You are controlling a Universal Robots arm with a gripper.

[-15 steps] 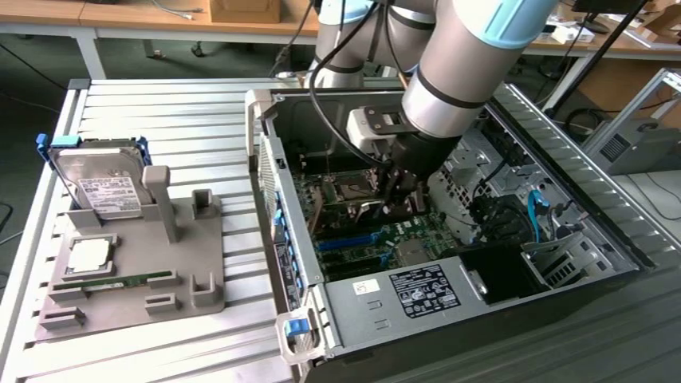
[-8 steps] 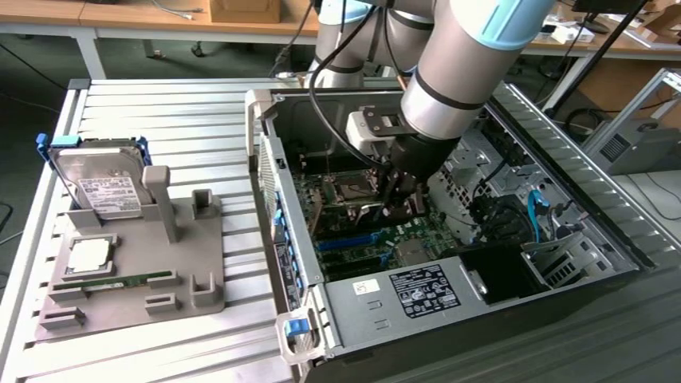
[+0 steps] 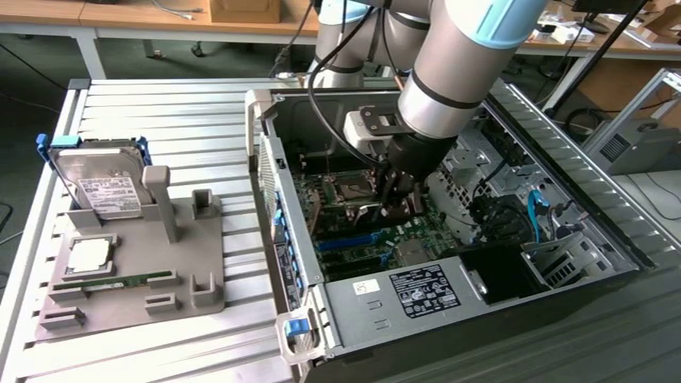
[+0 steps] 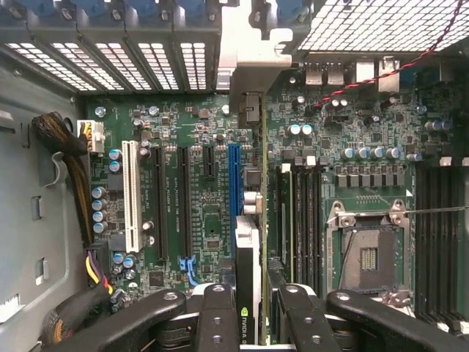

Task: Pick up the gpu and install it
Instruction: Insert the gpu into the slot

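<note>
Green board, black shroud: the gpu stands edge-on inside the open computer case, seen from the wrist straight down its thin side, a logo on the shroud near the fingers.
- Hand: clamped on the gpu, one black finger against each face of the card.
- The card's line runs just beside the long blue slot on the motherboard, between that slot and the bank of black memory slots. Whether its lower edge touches the board cannot be told.
- White slot lies well to the left of the blue one. Bare processor socket sits beyond the memory slots.
- Exterior view: the arm reaches down into the middle of the case. Silver-grey power supply with a printed label lies at the near end.
- On the ribbed metal bench, at the exterior view's left, a grey fixture tray carries a silver hard drive, a square processor chip and a slim green memory stick, all well apart from the case.
</note>
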